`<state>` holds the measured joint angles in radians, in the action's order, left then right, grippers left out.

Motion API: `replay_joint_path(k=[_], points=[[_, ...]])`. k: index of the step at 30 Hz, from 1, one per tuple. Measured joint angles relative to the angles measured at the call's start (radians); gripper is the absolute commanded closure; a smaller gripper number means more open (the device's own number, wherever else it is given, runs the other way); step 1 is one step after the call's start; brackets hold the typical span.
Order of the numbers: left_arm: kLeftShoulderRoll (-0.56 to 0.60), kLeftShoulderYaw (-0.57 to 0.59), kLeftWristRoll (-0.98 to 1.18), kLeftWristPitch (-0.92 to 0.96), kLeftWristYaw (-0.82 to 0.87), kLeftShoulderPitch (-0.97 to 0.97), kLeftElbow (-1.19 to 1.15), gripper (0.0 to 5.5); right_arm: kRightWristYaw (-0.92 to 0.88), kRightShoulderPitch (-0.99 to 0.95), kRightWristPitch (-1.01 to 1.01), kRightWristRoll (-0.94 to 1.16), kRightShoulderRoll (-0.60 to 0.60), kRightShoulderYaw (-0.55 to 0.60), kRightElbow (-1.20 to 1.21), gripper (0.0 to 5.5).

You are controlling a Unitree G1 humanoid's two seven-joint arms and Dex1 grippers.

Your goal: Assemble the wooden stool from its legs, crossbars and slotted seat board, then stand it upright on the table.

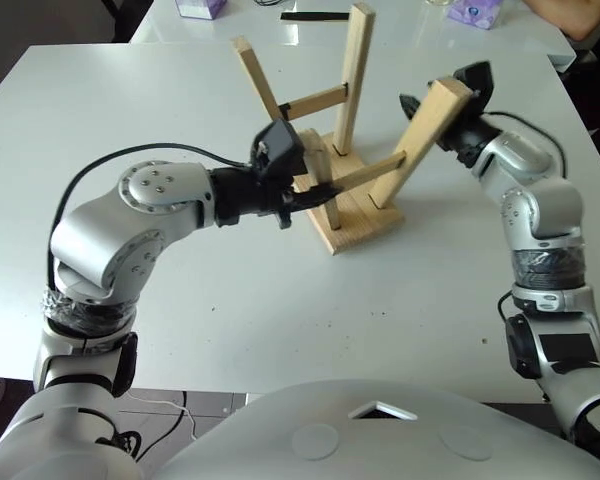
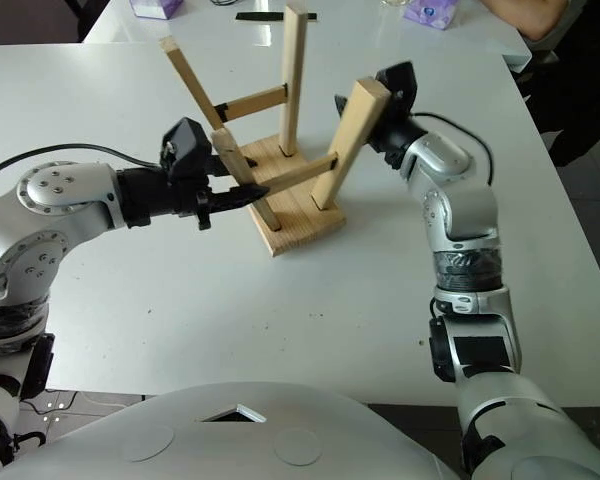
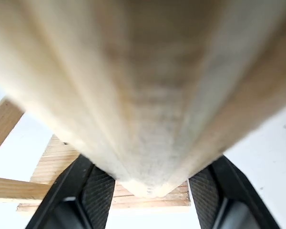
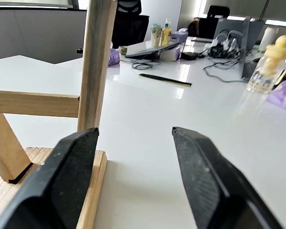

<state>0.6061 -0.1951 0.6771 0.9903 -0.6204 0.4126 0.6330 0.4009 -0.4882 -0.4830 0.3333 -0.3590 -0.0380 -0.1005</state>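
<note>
The stool lies upside down on the white table, its slotted seat board (image 1: 355,225) flat and its legs pointing up. The far left leg (image 1: 258,75) leans outward, while another far leg (image 1: 355,75) stands upright. Crossbars (image 1: 318,100) (image 1: 365,172) join the legs. My left gripper (image 1: 302,192) is shut on the near left leg (image 1: 315,165) just above the board; that leg (image 3: 148,95) sits between its pads (image 3: 93,191). At the top end of the tilted right leg (image 1: 420,145) is my right gripper (image 1: 442,88). It is open, with no wood between the fingers (image 4: 76,181).
Two purple tissue packs (image 1: 202,8) (image 1: 475,12) and a black strip (image 1: 315,16) lie at the table's far edge. A bottle (image 4: 269,62) and cables stand farther back. A person's arm (image 1: 580,15) shows at the far right corner. Bare table lies in front of the stool.
</note>
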Motion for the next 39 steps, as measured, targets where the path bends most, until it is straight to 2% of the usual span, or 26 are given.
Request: replay_joint_path(k=[4,9,13,19,23,26,30,34,39], points=[[0.010,-0.067,-0.095,-0.116,-0.015,-0.012,-0.027,1.91,0.038,-0.003,0.091,-0.062,0.006,-0.023,-0.104,2.67],[0.030,-0.151,-0.203,-0.183,-0.036,-0.090,-0.103,1.91,0.052,-0.021,0.213,-0.158,0.016,-0.054,-0.251,2.67],[0.055,-0.141,-0.197,-0.238,-0.104,-0.124,-0.071,1.91,0.045,-0.030,0.282,-0.224,0.002,-0.054,-0.340,2.67],[0.166,-0.038,-0.255,-0.399,-0.193,-0.237,-0.127,1.91,0.099,0.006,0.327,-0.296,-0.166,-0.022,-0.317,2.67],[0.222,0.038,-0.292,-0.539,-0.263,-0.322,-0.218,1.91,0.270,0.135,0.341,-0.347,-0.360,-0.040,-0.184,2.67],[0.228,0.097,-0.319,-0.639,-0.279,-0.348,-0.390,1.91,0.475,0.280,0.351,-0.321,-0.502,-0.049,-0.001,2.67],[0.190,0.139,-0.408,-0.748,-0.170,-0.267,-0.719,1.91,0.659,0.419,0.294,-0.194,-0.588,-0.034,0.197,2.67],[0.072,0.136,-0.530,-0.960,-0.010,-0.054,-1.103,1.91,0.724,0.469,0.268,-0.147,-0.591,-0.050,0.284,2.67],[-0.067,0.084,-0.669,-1.189,0.167,0.164,-1.511,1.91,0.730,0.469,0.268,-0.185,-0.568,-0.133,0.281,2.67]])
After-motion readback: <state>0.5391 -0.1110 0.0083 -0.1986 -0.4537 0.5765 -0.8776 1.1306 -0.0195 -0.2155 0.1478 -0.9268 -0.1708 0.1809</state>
